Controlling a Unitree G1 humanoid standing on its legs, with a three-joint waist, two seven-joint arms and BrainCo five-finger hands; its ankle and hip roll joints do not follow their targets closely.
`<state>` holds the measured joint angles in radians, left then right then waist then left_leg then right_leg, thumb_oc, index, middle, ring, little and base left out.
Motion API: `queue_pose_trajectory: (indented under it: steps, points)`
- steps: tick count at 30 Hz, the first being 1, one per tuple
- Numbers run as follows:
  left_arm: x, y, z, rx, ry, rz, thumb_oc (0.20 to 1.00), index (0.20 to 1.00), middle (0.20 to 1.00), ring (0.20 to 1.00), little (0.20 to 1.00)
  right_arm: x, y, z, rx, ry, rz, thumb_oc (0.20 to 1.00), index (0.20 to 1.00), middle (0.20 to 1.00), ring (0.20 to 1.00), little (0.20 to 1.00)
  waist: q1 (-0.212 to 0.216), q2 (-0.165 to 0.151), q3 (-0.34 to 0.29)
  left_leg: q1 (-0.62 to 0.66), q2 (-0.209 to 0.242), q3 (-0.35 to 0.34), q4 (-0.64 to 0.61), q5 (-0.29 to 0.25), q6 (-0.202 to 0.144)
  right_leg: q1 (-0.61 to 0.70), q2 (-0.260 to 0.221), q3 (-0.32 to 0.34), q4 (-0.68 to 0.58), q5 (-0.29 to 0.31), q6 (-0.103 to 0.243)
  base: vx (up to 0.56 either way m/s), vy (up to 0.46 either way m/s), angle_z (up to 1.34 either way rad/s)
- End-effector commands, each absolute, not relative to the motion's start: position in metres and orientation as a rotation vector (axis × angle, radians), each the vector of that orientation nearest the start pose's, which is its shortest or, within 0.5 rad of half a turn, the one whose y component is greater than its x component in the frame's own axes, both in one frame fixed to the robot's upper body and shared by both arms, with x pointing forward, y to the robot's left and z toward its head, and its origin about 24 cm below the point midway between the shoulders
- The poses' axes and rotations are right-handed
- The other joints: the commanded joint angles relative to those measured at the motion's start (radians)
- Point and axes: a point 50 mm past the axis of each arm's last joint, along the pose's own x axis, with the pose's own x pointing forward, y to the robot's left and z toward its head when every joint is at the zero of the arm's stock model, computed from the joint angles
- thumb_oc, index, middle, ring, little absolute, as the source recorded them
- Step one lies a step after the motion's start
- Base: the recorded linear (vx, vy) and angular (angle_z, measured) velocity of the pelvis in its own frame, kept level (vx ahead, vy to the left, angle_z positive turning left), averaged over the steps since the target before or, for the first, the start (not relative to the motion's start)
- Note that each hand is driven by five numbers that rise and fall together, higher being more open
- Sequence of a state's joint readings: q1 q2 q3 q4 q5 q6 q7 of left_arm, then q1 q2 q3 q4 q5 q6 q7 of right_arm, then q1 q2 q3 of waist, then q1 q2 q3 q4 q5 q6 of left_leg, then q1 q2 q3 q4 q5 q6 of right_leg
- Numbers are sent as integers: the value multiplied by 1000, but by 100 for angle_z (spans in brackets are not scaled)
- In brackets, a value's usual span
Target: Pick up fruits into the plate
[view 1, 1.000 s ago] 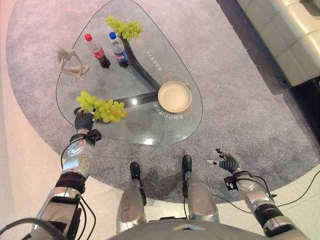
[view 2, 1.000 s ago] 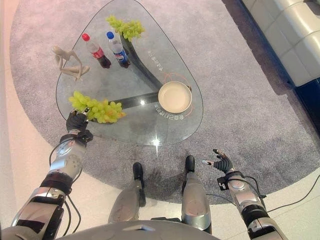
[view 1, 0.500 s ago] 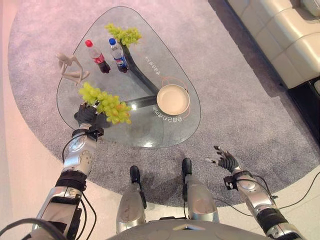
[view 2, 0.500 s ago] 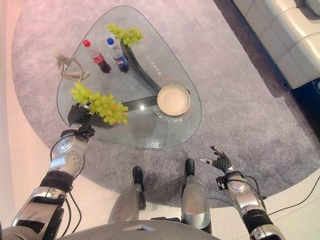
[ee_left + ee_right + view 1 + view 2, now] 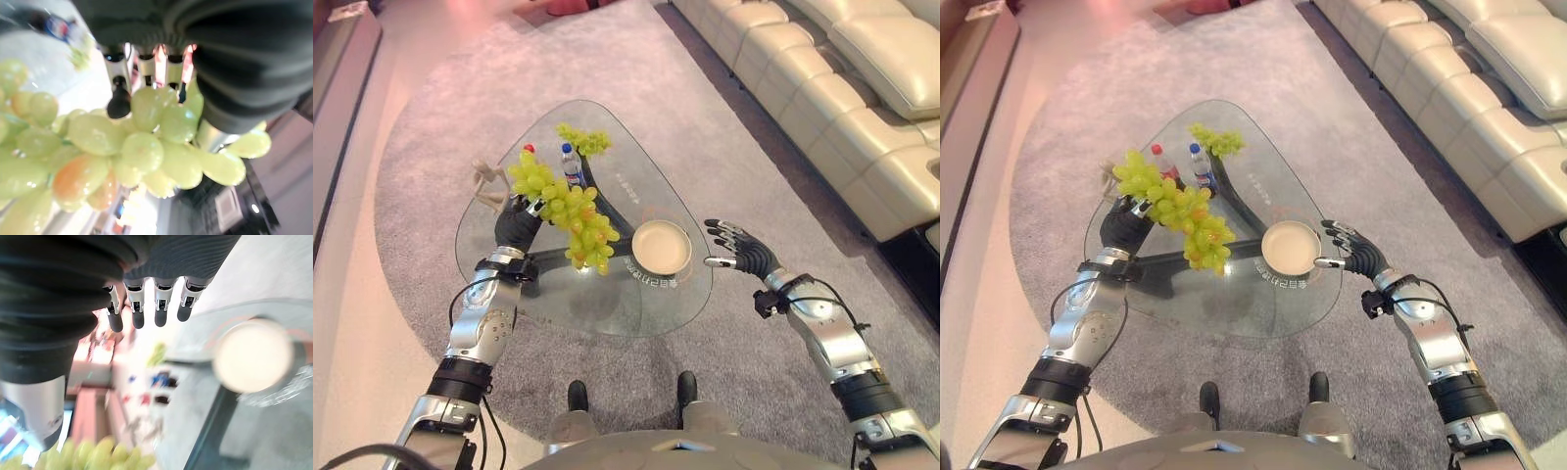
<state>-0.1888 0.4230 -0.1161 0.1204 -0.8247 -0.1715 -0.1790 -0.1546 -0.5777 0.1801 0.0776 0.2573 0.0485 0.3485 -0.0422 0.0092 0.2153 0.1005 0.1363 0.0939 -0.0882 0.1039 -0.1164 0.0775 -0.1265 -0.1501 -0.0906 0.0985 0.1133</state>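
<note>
left wrist view: left hand (image 5: 146,63) clenches grapes (image 5: 122,147), hiding its fingertips; right wrist view: right hand (image 5: 744,257) splayed.

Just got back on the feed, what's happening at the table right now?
The left hand is shut on a grape bunch, holding it above the glass table beside the plate, which holds no fruit yet. The right hand is open next to the plate's right side. A second grape bunch lies at the table's far end, near two bottles and a figurine.
</note>
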Motion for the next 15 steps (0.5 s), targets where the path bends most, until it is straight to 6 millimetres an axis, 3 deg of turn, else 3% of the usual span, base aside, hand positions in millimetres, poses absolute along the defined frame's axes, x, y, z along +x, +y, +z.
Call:
queue_pose_trajectory:
  steps: [1, 15]
  points:
    - [287, 189, 119, -350, -305, -406, 200, 200, 200, 200, 200, 282, -178, 96, -307, 26, 670, 1000, 1000, 1000, 1000, 1000, 21, -38, -66, -27, -54, 38, 101, -168, 39, 12, -27, -66, 126, -153, 2, 0, 0, 0]
    - [278, 166, 129, -395, -307, -700, 200, 200, 200, 200, 200, 271, -108, 136, -101, 58, 1175, 1000, 1000, 1000, 1000, 1000, 56, -52, -123, 15, -35, 58, 52, -155, 24, 50, -38, -95, 71, -118, 16, -6, -4, 1]
